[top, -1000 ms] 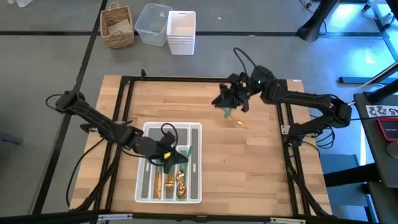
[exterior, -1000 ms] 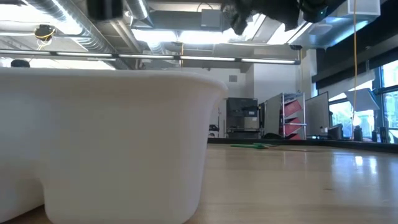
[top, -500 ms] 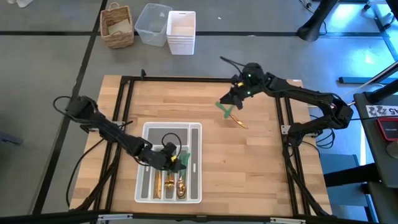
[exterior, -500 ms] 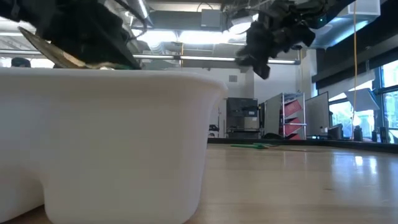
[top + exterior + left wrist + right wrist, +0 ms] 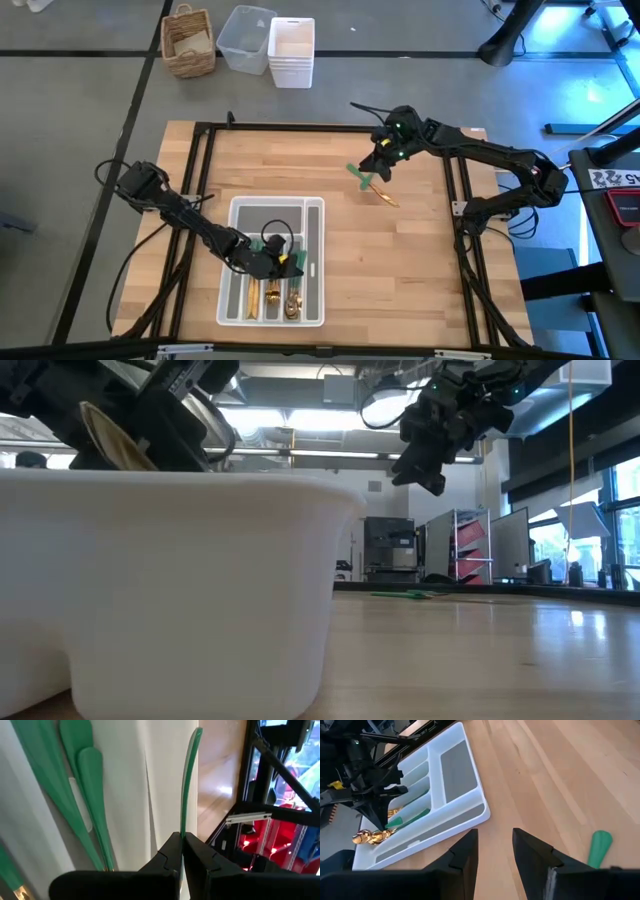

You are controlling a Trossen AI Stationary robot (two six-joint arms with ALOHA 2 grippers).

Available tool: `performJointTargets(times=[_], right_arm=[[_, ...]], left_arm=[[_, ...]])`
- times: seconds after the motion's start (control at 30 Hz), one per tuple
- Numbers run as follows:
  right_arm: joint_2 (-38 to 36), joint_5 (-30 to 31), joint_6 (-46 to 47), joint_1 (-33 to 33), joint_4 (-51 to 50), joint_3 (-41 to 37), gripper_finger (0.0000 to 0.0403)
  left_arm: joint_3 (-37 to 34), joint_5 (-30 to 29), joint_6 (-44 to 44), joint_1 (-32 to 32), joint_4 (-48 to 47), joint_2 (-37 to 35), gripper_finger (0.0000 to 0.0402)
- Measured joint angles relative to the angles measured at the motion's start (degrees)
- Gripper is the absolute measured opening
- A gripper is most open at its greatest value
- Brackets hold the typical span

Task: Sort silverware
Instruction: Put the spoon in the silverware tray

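Observation:
The white organizer tray (image 5: pixel 314 215) lies at the table's near middle, with several gold-headed, green-handled pieces of silverware (image 5: pixel 270 296) in its slots. My left gripper (image 5: pixel 284 262) hangs low over the tray, shut on one more piece (image 5: pixel 187 785); its gold head (image 5: pixel 108 448) shows above the tray wall (image 5: pixel 180 590). More silverware (image 5: pixel 366 181) lies flat on the wood toward the far right. My right gripper (image 5: pixel 378 163) hovers above it, open, with nothing between its fingers (image 5: pixel 467 851). My left gripper pinches the piece's slim green handle (image 5: pixel 182 831) between its two fingertips (image 5: pixel 171 851). The handle, seen edge-on, runs on past the fingers. The fingers slant down from the table's left. The piece is lifted clear, just above the tray's slots.
Beyond the table's far edge stand a wicker basket (image 5: pixel 188 41), a clear bin (image 5: pixel 245 38) and stacked white containers (image 5: pixel 292 50). Black frame rails (image 5: pixel 200 150) run along the table's sides. Bare wood lies between the tray and the loose silverware.
My left gripper has sunk toward the tray with its piece and rolled about its own axis, staying shut. My right gripper has come down and tipped toward the silverware on the table, its fingers still apart.

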Motion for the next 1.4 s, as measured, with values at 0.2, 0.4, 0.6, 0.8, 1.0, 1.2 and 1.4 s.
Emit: performJointTargets(times=[0.2, 0.4, 0.6, 0.8, 1.0, 1.2, 1.4], right_arm=[[0.0, 0.59, -0.29, 0.0, -0.48, 0.0, 0.0122], [0.0, 0.59, -1.22, 0.0, -0.53, 0.0, 0.0122], [0.01, 0.59, -1.67, 0.0, -1.02, 0.0, 0.0122], [0.02, 0.62, -1.71, 0.0, -2.15, 0.0, 0.0122], [0.02, 0.71, -1.73, 0.02, -2.1, 0.0, 0.0122], [0.02, 1.56, -2.12, 0.07, -2.1, 0.0, 0.0122], [0.02, 1.64, -3.05, 0.07, -2.08, 0.0, 0.0122]], left_arm=[[-0.01, -0.98, -1.78, -0.02, 1.01, -0.59, 0.0], [1.16, -0.87, -2.62, -0.04, 0.36, -0.66, 0.0], [1.21, -1.73, -3.35, 0.11, -5.22, -3.96, 0.0], [3.56, -4.34, -2.69, 0.15, -17.73, -9.23, 0.0], [5.75, -3.37, -7.78, 0.02, -24.38, -7.38, 0.0], [6.23, 0.52, -10.89, 0.0, -24.49, -4.69, 0.0], [6.23, 2.86, -11.27, 0.09, -24.54, -2.85, 0.0004]])
